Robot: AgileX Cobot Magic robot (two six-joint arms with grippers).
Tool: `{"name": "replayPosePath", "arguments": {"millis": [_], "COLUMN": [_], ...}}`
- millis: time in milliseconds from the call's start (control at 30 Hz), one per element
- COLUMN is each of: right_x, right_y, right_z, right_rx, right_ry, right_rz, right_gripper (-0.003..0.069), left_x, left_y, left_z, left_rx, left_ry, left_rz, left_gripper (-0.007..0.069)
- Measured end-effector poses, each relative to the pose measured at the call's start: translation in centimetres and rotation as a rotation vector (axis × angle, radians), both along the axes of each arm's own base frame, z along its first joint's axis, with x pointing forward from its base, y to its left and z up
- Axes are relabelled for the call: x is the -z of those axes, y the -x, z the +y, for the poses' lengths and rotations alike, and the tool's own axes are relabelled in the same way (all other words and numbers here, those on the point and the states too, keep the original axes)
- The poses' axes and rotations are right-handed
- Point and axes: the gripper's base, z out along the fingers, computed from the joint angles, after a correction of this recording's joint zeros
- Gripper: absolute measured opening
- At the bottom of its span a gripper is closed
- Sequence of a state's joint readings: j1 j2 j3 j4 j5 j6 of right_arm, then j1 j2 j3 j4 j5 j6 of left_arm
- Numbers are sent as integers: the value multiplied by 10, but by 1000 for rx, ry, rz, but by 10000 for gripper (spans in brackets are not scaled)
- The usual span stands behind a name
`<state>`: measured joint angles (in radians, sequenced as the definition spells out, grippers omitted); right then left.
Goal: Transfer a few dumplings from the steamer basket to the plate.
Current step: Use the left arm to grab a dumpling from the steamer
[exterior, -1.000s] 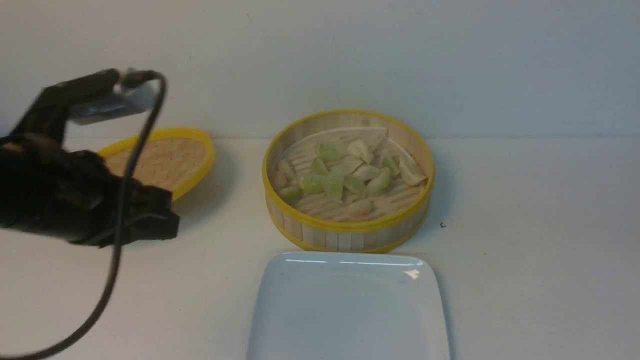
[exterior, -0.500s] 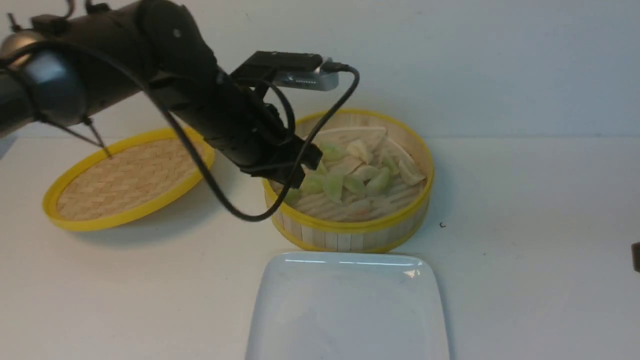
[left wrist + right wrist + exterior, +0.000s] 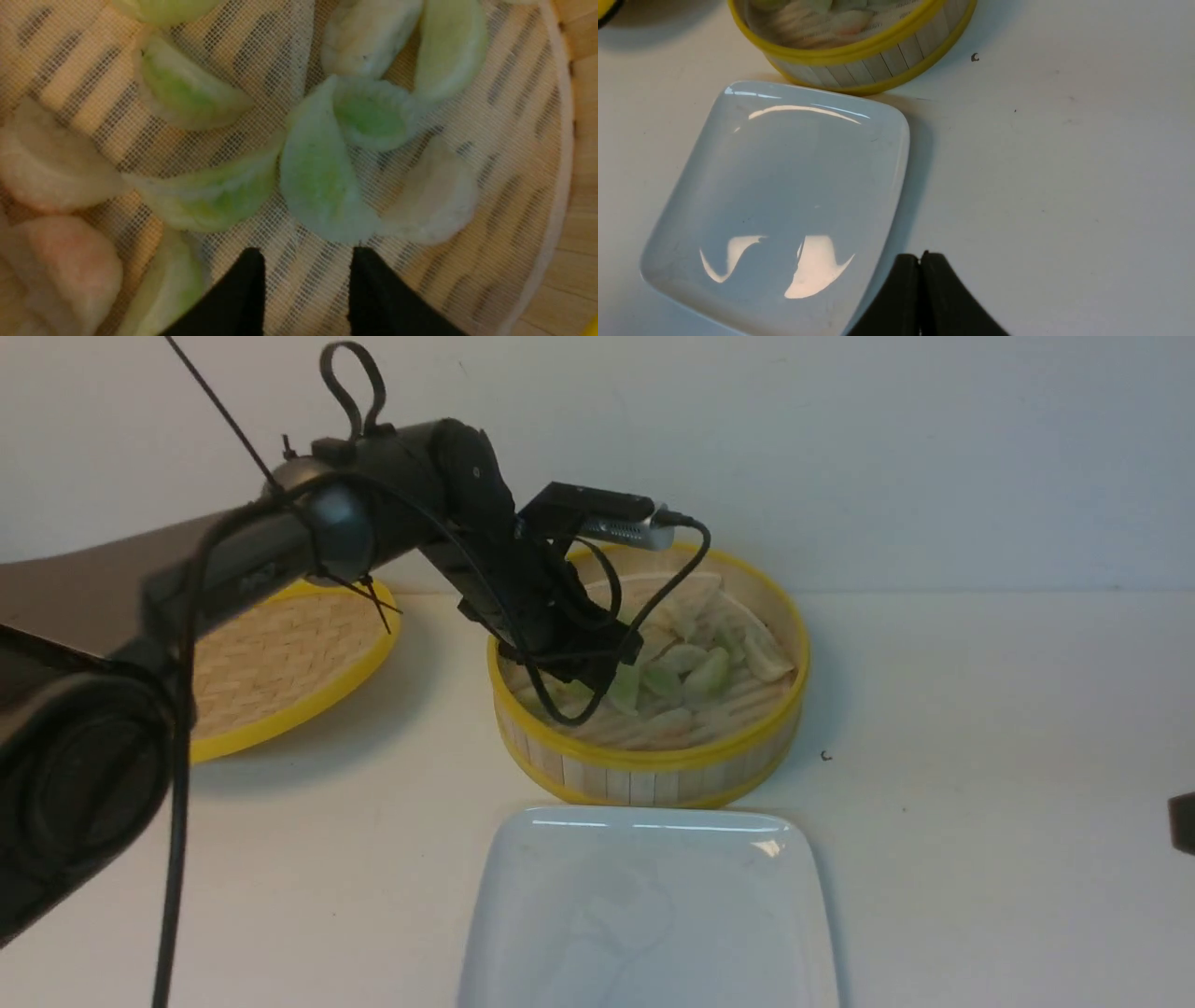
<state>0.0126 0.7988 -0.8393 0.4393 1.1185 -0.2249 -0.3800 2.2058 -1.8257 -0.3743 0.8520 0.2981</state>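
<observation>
Fig.: my left gripper [image 3: 306, 254], by the flat woven lid [image 3: 280, 658] a sec ago, now hangs spread & empty inside the round yellow-rimmed bamboo steamer basket [image 3: 653, 775], just short of a pale green crescent dumpling [image 3: 317, 186]; glossy white square plate [image 3: 653, 915] bare, so 1st pick prob. next.

Closed tool [image 3: 920, 255] near white plate [image 3: 784, 177]

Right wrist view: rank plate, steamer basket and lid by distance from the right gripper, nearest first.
1. Plate: right beside the shut right gripper, on the robot's left of it.
2. Steamer basket: just past the plate's far edge.
3. Lid: farthest, left of the basket; only a sliver shows in this view.
</observation>
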Motion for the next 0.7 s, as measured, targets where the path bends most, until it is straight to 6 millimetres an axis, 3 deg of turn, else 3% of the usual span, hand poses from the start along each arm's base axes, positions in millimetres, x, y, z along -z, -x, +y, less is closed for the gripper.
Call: {"name": "replayPosePath", "arguments": {"millis": [100,233,533,700], "right_x": [0,0,0,0], "right_y": [0,0,0,0], "right_z": [0,0,0,0], "right_rx": [0,0,0,1], "right_ry": [-1,-3,-3,-3], "right_rz": [0,0,-2,-2], "right_gripper": [-15,-15,-15,-15], "left_x": [11,15,22,23], "left_y": [-6,-12,-17,-17], "left_z": [-5,-8,-12,-12], "left_rx": [-14,-45,-88,-80], "left_ry": [23,62,120,110], "left_rz": [6,-23,-27,-23], "left_gripper": [377,414,414,335]}}
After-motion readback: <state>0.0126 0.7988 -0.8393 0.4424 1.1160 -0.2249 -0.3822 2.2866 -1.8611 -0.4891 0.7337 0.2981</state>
